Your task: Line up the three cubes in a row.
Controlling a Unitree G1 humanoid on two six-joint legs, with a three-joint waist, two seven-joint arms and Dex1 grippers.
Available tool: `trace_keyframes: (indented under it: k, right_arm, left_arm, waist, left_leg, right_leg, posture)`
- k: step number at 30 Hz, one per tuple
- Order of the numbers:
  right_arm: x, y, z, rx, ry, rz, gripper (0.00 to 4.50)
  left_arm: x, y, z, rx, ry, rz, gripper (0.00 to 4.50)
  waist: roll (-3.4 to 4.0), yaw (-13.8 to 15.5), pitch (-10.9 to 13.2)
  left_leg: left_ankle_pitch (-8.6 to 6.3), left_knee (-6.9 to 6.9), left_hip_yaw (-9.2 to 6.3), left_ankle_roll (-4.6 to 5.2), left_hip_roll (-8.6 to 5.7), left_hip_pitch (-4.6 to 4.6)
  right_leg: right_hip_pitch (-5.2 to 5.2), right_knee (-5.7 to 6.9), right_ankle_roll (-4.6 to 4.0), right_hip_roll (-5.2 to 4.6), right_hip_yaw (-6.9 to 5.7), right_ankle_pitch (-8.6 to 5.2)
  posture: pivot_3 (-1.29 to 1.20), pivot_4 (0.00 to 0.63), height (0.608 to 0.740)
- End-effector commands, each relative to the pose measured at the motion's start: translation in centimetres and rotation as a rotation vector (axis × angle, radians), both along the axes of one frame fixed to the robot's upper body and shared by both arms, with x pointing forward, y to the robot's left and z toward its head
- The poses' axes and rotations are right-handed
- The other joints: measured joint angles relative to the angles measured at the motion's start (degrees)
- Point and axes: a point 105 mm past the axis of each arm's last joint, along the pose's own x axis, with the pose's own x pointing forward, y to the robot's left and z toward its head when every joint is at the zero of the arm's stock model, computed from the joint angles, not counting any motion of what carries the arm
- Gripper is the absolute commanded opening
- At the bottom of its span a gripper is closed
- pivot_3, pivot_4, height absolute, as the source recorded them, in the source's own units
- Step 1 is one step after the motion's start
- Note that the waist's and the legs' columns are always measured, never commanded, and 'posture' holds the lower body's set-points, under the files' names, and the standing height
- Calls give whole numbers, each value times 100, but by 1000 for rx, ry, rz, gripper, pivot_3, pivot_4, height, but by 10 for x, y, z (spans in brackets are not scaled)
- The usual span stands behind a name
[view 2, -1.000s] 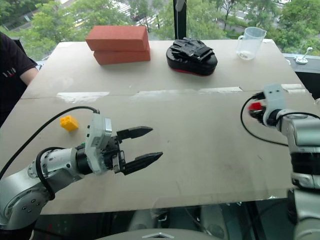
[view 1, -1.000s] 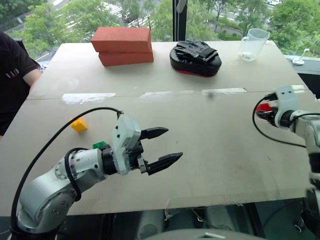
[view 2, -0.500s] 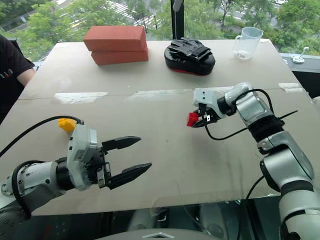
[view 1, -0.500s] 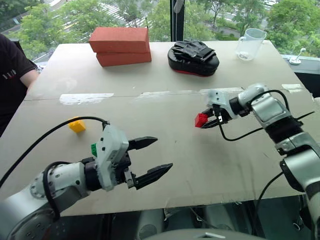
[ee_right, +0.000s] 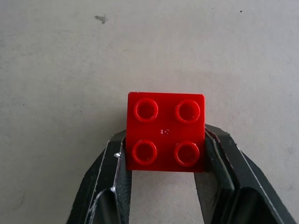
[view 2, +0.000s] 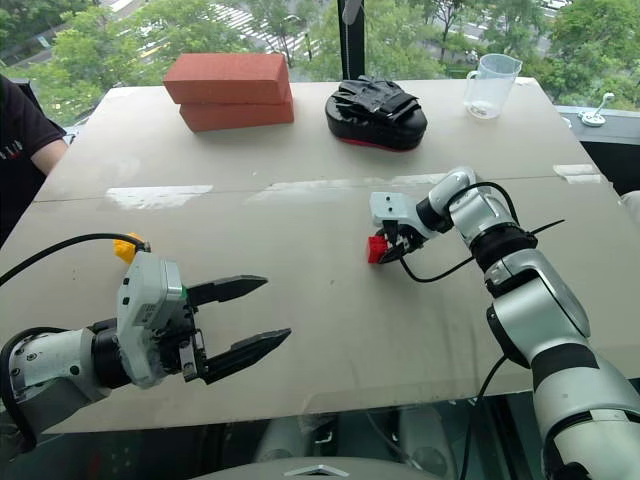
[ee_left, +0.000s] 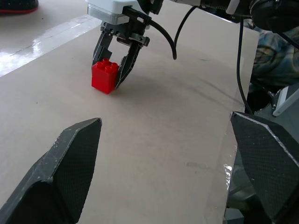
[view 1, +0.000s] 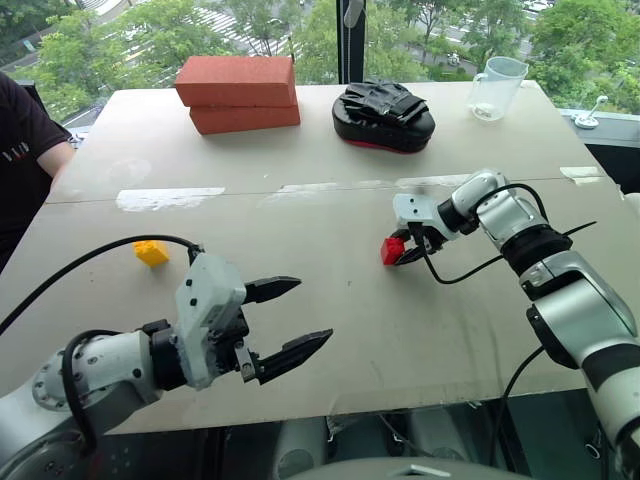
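Observation:
A red cube (view 1: 391, 250) rests on the table near its middle, studs up, and my right gripper (view 1: 402, 250) is shut on it, a finger pressed to each side (ee_right: 117, 158). The left wrist view shows the same red cube (ee_left: 103, 77) down on the board between those fingers. A yellow cube (view 1: 151, 253) lies alone on the left side of the table. My left gripper (view 1: 315, 312) hovers open and holds nothing near the front edge, between the yellow cube and the red one, pointing toward the red one.
Two stacked red-orange bricks (view 1: 238, 92), a black padded mitt (view 1: 385, 102) and a clear measuring cup (view 1: 497, 88) stand along the far edge. A person in a black sleeve (view 1: 25, 140) sits at the left side. Cables trail from both wrists.
My right gripper swung in from the right edge to the table's middle and lowered the red cube onto the board. My left gripper drew back slightly toward the front edge, still open.

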Motion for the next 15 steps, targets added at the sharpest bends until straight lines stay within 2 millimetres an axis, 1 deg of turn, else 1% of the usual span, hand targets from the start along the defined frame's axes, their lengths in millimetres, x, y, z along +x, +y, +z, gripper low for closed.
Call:
trace_keyframes:
  k: [1,2,3,5,8,10,12,15]
  right_arm:
    - [1,3,13,2,-24,39,2591]
    - [0,4,14,1,-23,49,3052]
    - [-1,4,14,1,-26,55,3666]
    - [-1,4,15,-1,-33,66,4460]
    - [0,4,23,30,-64,66,4460]
    - [-4,5,42,128,-73,70,4460]
    - [-13,3,62,241,-72,69,4460]
    - [-33,0,85,427,-90,68,4460]
  left_arm:
    - [-1,-1,9,-1,-45,-17,4500]
    - [-1,-1,8,1,-42,-19,4500]
    - [-2,0,7,2,-40,-21,4500]
    - [-2,2,6,7,-35,-18,4500]
    - [-1,10,4,18,-33,10,4500]
    - [4,21,1,4,-35,98,4500]
    - [11,38,-2,-25,-48,235,4500]
    - [25,74,-13,-4,-60,495,4500]
  waist:
    - [0,-1,0]
    - [0,-2,0]
    - [1,-3,1]
    - [1,-5,1]
    - [1,-6,1]
    - [6,-6,4]
    - [10,0,6]
    - [3,36,2]
  left_leg:
    - [0,0,0,0,0,0]
    - [0,0,0,0,0,-1]
    - [0,0,1,0,0,-2]
    - [0,-1,2,-1,0,-3]
    - [-1,-2,4,-1,0,-3]
    - [-1,-2,4,-1,0,-3]
    - [-1,-2,7,-1,0,-5]
    - [-1,-2,-1,-1,0,-8]
  right_leg:
    - [0,0,0,0,0,0]
    - [0,0,-1,0,0,0]
    - [-1,0,-1,0,1,0]
    - [-2,0,-1,0,1,1]
    - [-2,-1,-1,-1,2,0]
    - [-3,-1,-1,0,1,0]
    - [-4,-2,-1,-3,3,0]
    - [-1,-4,-1,-6,2,0]
  posture:
    - [0,150,740]
    - [0,150,740]
    - [0,150,740]
    - [0,150,740]
    - [0,150,740]
    - [0,150,740]
    - [0,150,740]
    - [0,150,740]
